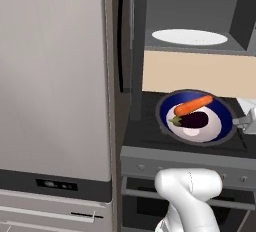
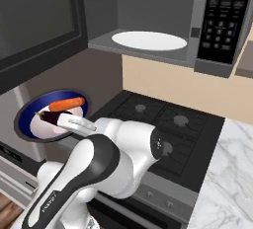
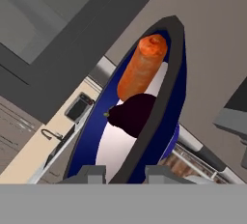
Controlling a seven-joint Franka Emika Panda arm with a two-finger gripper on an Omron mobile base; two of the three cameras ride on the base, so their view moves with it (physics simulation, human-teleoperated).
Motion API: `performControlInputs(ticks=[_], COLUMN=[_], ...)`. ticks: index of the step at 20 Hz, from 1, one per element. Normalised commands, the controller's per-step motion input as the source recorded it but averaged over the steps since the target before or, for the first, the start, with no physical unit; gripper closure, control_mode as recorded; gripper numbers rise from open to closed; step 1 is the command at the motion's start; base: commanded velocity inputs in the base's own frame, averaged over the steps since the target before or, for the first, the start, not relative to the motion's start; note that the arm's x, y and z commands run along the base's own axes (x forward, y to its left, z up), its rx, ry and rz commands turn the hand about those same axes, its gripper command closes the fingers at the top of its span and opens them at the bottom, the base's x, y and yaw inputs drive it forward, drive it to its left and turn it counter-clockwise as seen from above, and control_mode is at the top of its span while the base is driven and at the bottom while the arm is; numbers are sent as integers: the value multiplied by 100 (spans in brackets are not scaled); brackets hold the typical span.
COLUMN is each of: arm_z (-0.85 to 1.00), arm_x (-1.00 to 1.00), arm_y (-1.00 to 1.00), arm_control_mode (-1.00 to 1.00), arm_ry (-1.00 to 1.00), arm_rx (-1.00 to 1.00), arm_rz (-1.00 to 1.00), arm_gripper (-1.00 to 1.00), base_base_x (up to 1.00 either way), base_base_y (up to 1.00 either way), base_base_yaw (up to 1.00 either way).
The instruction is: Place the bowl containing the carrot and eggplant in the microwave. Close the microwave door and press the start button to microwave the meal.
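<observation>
The gripper [image 3: 124,174] is closed partway on the rim of the bowl [image 1: 222,118], one finger inside the wall and one outside, so the bowl hangs from a single edge pinch. In the left base view the bowl is held in the air above the stove [image 1: 150,131], below and in front of the microwave [image 2: 217,20], whose cavity stands open with the white turntable [image 2: 148,40] bare. The carrot [image 1: 193,105] lies beside the eggplant [image 1: 192,121] in the bowl, both loose. The microwave door [image 2: 37,20] is swung wide to the left. The main risk appears to be tilt: an edge grip could let the bowl rotate in the fingers, and the carrot would likely roll out first. Lifting too shallowly could knock the rim against the cavity's lower lip.
</observation>
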Motion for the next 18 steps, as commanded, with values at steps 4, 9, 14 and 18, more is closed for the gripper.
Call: performControlInputs(ticks=[4, 9, 14, 18], arm_z=[0, 0, 2, 38], arm_x=[0, 0, 0, -4], arm_y=[0, 0, -1, 0], arm_control_mode=[-100, -100, -100, -100], arm_ry=[0, 0, 0, 0], arm_rx=[0, 0, 1, 0], arm_rz=[0, 0, 0, 0], arm_gripper=[100, 100, 100, 100], base_base_x=[0, 0, 0, 0], base_base_y=[0, 0, 0, 0], base_base_yaw=[0, 0, 0, 0])
